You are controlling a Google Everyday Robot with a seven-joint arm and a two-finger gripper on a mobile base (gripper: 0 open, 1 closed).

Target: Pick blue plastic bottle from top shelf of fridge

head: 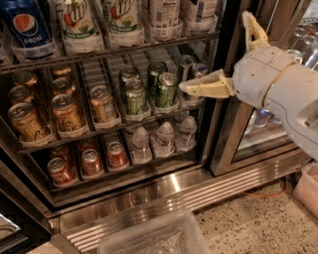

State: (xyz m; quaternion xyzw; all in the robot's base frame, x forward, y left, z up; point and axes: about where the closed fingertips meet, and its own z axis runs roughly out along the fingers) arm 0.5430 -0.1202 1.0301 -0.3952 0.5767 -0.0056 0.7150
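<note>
The gripper (214, 51) hung in front of the open fridge (164, 194), at its right side. Its two pale fingers were spread wide, with nothing between them. One finger (206, 85) pointed left at the rack of cans and the other rose in front of the dark door post.

The blue plastic bottle (164, 15) stood on the top shelf (124, 49), above and to the left of the gripper and well clear of it. Its top was cut off by the frame and its dark blue label read "pepsi". Two pale-labelled bottles (198, 12) stood well to its right.

Further left on that shelf were two white-and-green labelled bottles (77, 22).

On the rack below stood orange-brown cans (64, 111), green cans (136, 96) and silver cans (186, 67) close to the lower finger. Under these were red cans (92, 161) and small water bottles (164, 139).

A clear plastic bin (154, 238) sat on the speckled floor (248, 228), cut off at the bottom edge. Behind the glass door (263, 124) on the right, the contents were too dim to make out.
</note>
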